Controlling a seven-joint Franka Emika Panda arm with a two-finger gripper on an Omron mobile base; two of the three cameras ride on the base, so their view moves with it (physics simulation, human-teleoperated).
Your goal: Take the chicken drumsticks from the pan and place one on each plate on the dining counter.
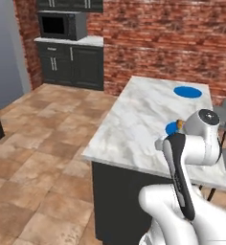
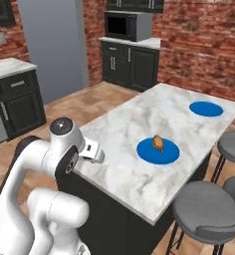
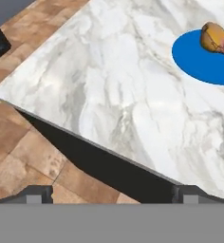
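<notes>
Hand (image 3: pixel 112 194) spread, empty, over marble surface (image 2: pixel 124 129) edge; drumstick (image 2: pixel 159 143) on near plate (image 2: pixel 158 151). Far plate (image 2: pixel 206 108) bare: prob. next, fetch 2nd drumstick

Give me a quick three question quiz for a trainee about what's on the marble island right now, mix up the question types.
1. True or false: the small golden-brown chicken drumstick lies on the nearer flat round bright blue plate.
2. Multiple choice: what is on the farther flat round bright blue plate? A) a drumstick B) a pan C) nothing
3. Fill in: in the hand view, the pincer has its two dark fingertips wide ____, with nothing between them.

Key: 1 true; 2 C; 3 apart. Both plates sit on the large white grey-veined marble dining counter.
</notes>
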